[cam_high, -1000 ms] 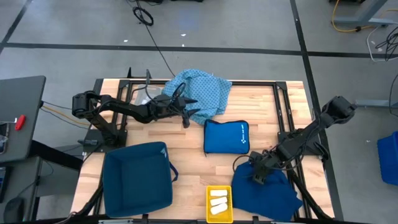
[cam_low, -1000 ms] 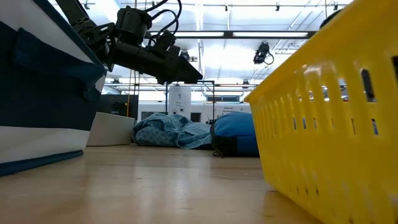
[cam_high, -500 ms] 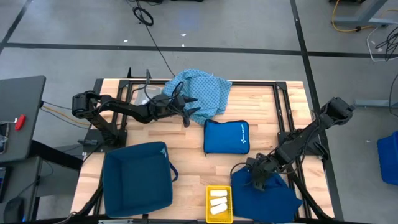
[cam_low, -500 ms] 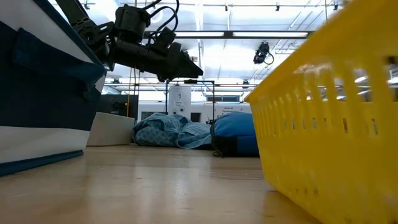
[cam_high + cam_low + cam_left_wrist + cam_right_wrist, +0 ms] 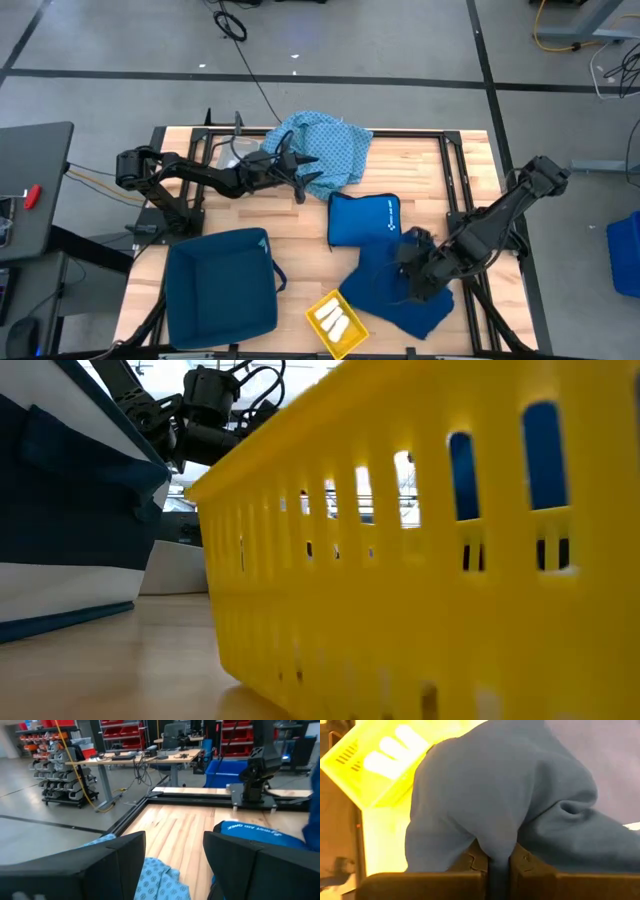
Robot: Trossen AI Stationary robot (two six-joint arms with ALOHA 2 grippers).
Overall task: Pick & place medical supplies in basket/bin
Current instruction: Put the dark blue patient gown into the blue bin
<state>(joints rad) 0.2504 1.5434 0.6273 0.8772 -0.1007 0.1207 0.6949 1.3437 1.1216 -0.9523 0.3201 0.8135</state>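
Note:
The light-blue dotted cloth [image 5: 320, 150] lies bunched at the table's far side. My left gripper [image 5: 305, 178] hovers open over its near edge, and the cloth [image 5: 155, 880] shows below the fingers. Three white rolls [image 5: 333, 320] lie in the yellow basket [image 5: 345, 338] at the near edge, which stands askew. My right gripper [image 5: 414, 272] is shut on a dark blue cloth [image 5: 385, 300], beside the basket [image 5: 355, 767]. My right gripper pinches a raised fold [image 5: 500, 837] of the dark blue cloth between its two shut fingers. The fingers come from above, slanting from the table's right. The cloth drapes slack around the fingers, and its lower part [image 5: 400, 318] lies on the table against the basket.
A bright blue zip pouch [image 5: 363, 218] lies flat mid-table, just far of the dark cloth. A dark blue bin [image 5: 220, 285] stands at the near left. In the low view the yellow basket [image 5: 430, 560] fills most of the picture.
My right gripper has taken hold of the dark blue cloth and drawn it up. The cloth, flat before, is now bunched and pulled toward the table's left. The yellow basket has turned askew and slid a little toward the left.

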